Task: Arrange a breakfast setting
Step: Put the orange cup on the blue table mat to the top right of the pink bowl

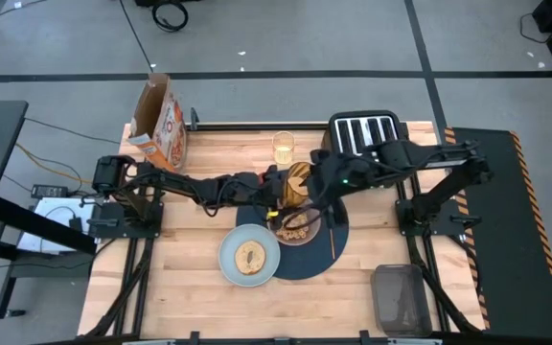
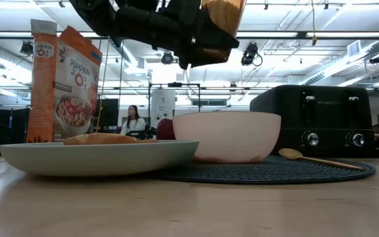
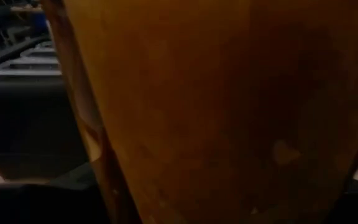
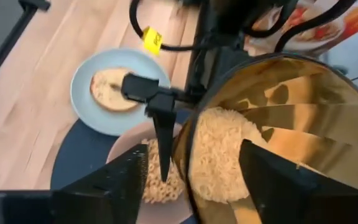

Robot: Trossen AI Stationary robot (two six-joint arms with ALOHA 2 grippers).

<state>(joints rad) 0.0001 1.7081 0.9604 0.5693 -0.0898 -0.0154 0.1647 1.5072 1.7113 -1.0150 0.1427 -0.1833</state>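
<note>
The pale-blue plate (image 2: 97, 158) lies nearest in the low view. The round toasted bread (image 2: 101, 139) is on it, and its right rim overlaps the left edge of the dark-blue placemat (image 1: 329, 254). Bare wood runs open along the table's near side and left of the plate. Far left at the back edge stands the orange cereal box (image 2: 64, 85), printed "PUMPKIN O's". Something red, likely the apple (image 2: 166, 128), peeks out between plate and bowl. The tan bowl (image 2: 227, 137) sits on the placemat with cereal rings (image 4: 154, 180) in it. Above it the left gripper (image 1: 274, 187) is clamped on the amber cup (image 1: 300, 177), which is tilted and holds cereal. The right gripper (image 1: 319, 182) is close against the cup, but whether it grasps cannot be told. A pale yellow glass (image 1: 284, 146) stands behind. The thin gold spoon (image 2: 321, 160) lies right of the bowl, near the placemat's edge. The black toaster (image 2: 324, 122) is at the far edge.
</note>
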